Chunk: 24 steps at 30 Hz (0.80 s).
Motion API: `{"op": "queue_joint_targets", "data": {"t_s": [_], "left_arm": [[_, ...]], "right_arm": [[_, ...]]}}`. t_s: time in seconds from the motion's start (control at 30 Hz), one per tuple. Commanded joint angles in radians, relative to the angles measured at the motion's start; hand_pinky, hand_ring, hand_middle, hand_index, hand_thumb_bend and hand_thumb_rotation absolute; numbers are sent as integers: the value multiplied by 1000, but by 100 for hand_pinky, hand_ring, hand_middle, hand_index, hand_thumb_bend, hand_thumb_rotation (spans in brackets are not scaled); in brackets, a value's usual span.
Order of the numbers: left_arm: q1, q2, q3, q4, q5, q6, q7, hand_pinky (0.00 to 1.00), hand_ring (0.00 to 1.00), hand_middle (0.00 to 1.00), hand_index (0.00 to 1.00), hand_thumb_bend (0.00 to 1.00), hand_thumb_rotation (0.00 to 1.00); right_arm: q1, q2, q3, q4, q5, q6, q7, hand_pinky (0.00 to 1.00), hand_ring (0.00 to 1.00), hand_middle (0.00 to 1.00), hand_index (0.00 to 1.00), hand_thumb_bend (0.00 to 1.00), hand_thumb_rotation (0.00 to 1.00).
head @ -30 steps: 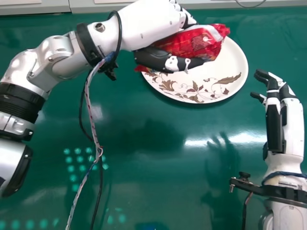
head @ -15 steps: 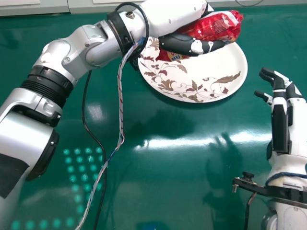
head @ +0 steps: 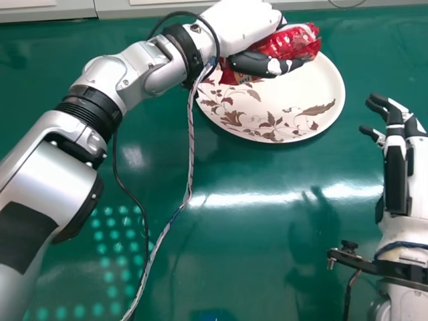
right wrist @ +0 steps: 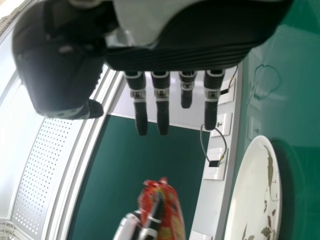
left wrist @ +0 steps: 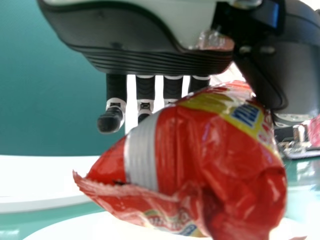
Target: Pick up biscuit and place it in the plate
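My left hand is at the plate's upper left part in the head view, curled round the red biscuit packet. The white plate with brown leaf patterns lies under them on the green table. In the left wrist view the packet sits against my left hand, between thumb and fingers, with plate rim below it. At the right of the head view my right hand holds nothing, its fingers partly bent. In the right wrist view my right hand shows partly bent fingers, with the packet farther off.
The green table has a pale edge along the far side. A loose cable hangs from my left wrist across the table's left part. A clamp-like bracket juts from my right wrist.
My left hand with the packet first moved right over the plate, then slightly back left; its forearm swung right. The right hand shifted slightly right.
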Motion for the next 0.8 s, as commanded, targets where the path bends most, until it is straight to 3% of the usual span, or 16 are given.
{"op": "queue_joint_targets", "data": {"t_s": [0.0,0.27,0.57,0.77], "left_arm": [[-41,-17,-15,20,-2,19,17,9,42,48,49,50,0],[-46,-41,-85,64,41,86,90,9,41,47,50,50,0],[-33,-69,-101,90,27,129,46,9,40,47,50,50,0],[-25,-66,-103,91,22,123,80,10,41,47,50,50,0]], "right_arm": [[10,-6,-7,-13,6,-19,3,76,83,83,81,51,33],[19,2,5,-24,-11,-5,-3,76,83,82,80,53,35],[28,12,14,-24,-13,-10,-8,77,83,82,80,53,35],[33,17,19,-23,-20,-10,-15,76,83,82,79,54,35]]}}
